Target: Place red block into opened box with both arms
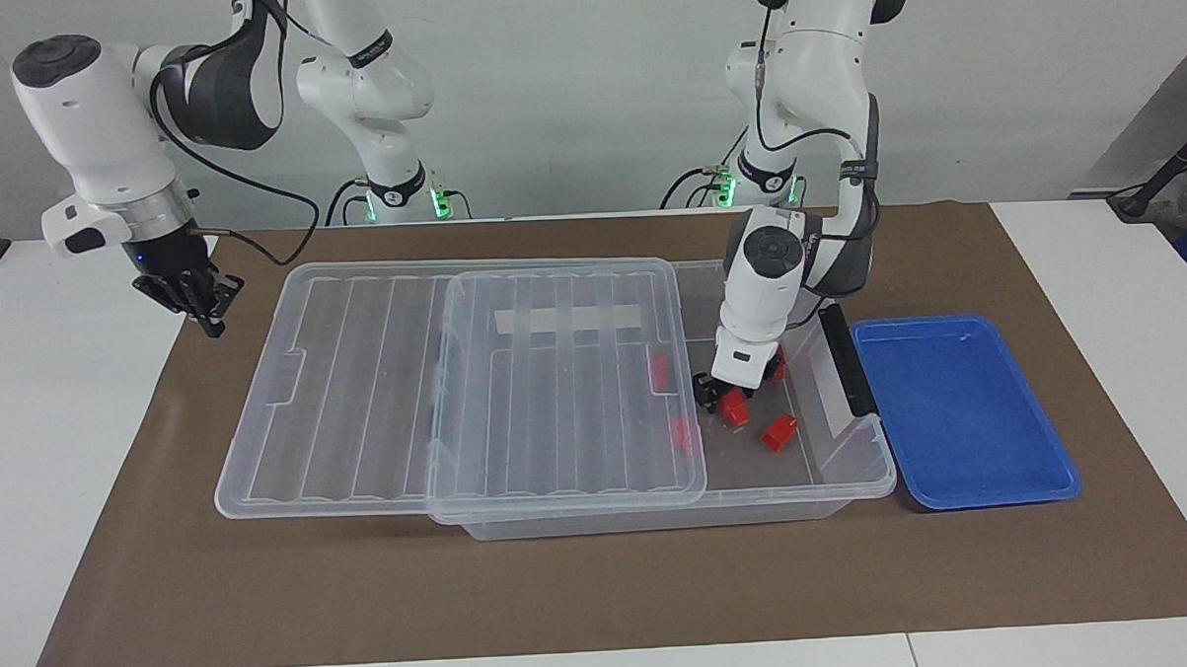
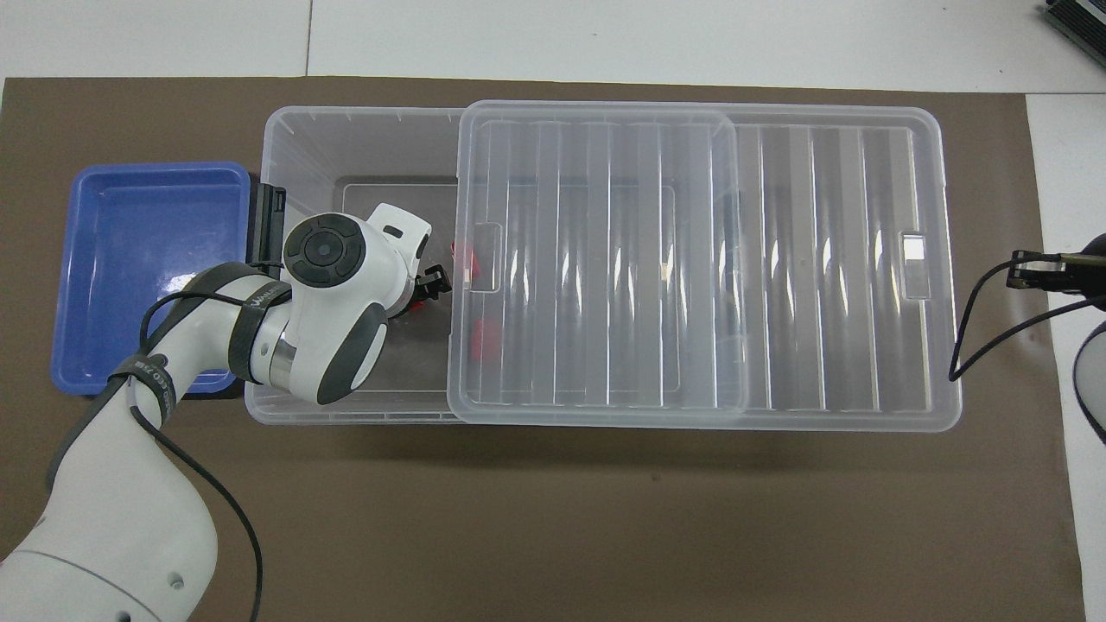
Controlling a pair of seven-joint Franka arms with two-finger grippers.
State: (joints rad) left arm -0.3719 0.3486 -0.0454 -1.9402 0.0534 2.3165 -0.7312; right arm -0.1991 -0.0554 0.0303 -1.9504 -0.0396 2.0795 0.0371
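Observation:
The clear box (image 1: 659, 517) lies along the mat, its ribbed lid (image 1: 359, 391) slid toward the right arm's end, so the end by the black handle (image 1: 844, 359) is uncovered. My left gripper (image 1: 726, 393) is down in that uncovered end, fingers open around a red block (image 1: 734, 410) on the box floor. A second red block (image 1: 780, 432) lies beside it. Two more red blocks (image 1: 660, 371) (image 1: 683, 431) show through the lid's edge. My right gripper (image 1: 203, 306) hangs shut and empty above the mat, just off the lid's end. From above, the left arm hides most of the left gripper (image 2: 428, 289).
A blue tray (image 1: 961, 409) sits on the brown mat right beside the box's handle end, toward the left arm's end of the table. The lid (image 2: 821, 259) overhangs the box toward the right arm's end. The right gripper's cable (image 2: 976, 302) loops near the lid's end.

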